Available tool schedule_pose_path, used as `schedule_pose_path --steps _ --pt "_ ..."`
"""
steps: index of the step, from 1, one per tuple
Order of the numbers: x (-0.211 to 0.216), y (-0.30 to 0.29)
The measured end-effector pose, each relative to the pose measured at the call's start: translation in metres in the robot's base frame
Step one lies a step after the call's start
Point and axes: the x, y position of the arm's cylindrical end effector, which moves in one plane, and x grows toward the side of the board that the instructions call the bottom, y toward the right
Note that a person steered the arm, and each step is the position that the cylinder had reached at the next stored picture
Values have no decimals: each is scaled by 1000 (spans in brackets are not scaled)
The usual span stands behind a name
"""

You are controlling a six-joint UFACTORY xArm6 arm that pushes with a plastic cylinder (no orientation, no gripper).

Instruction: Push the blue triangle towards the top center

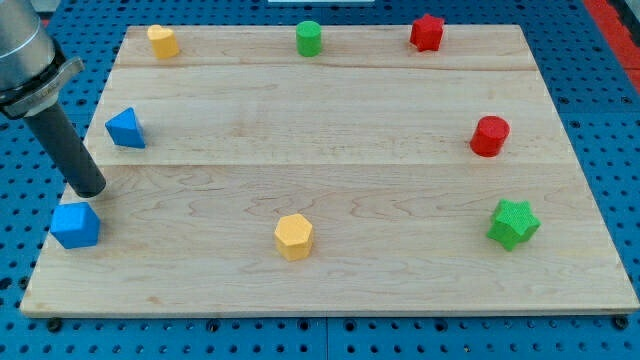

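The blue triangle lies near the left edge of the wooden board, in its upper half. My tip is below and slightly left of it, a short gap away, not touching. A blue cube sits just below my tip at the board's left edge. The green cylinder stands at the top centre of the board.
A yellow block is at the top left and a red star at the top right. A red cylinder is at the right, a green star at the lower right, a yellow hexagon at the bottom centre.
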Motion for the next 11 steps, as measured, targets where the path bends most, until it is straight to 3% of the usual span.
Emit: schedule_pose_path --steps 4,5,6,7,8,9,10,11 --pt "2 9" --pt "-25 88" --pt "-61 115" --pt "-96 110" --pt "-47 104" --pt "-44 29" --pt "-75 -5" --pt "-100 65"
